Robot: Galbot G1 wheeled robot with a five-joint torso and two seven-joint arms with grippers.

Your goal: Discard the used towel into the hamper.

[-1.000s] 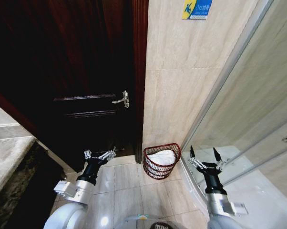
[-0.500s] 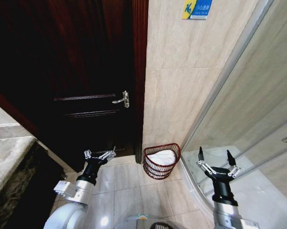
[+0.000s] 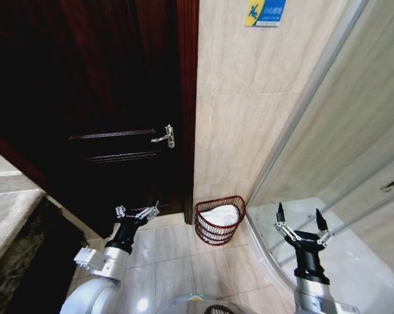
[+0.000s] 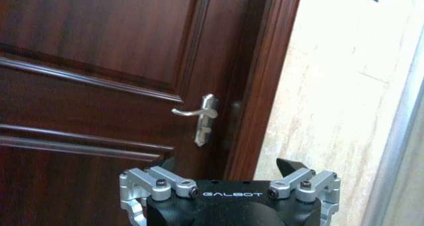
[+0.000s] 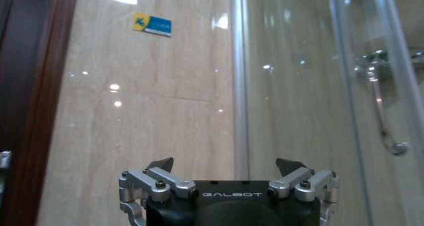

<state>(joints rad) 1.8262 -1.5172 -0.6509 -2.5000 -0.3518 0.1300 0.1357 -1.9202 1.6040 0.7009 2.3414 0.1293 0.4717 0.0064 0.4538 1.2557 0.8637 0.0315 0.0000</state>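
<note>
The hamper (image 3: 220, 222), a small dark reddish-brown open-weave basket, stands on the tiled floor in the corner between the door frame and the wall. A white towel (image 3: 222, 214) lies inside it. My right gripper (image 3: 300, 224) is open and holds nothing, to the right of the hamper in front of the shower glass; in the right wrist view the right gripper (image 5: 225, 162) faces the beige wall. My left gripper (image 3: 137, 212) is open and holds nothing, to the left of the hamper by the door; in its wrist view the left gripper (image 4: 229, 164) points at the door.
A dark wooden door (image 3: 105, 98) with a silver lever handle (image 3: 165, 137) fills the left. A curved glass shower enclosure (image 3: 334, 150) with a metal handle (image 5: 381, 102) bounds the right. A blue-and-yellow sign (image 3: 265, 12) hangs on the tiled wall. Pale floor tiles (image 3: 177, 255) lie between my arms.
My right gripper has drawn back to the right, away from the hamper, and turned its wrist. The camera has shifted slightly. The left arm has not moved.
</note>
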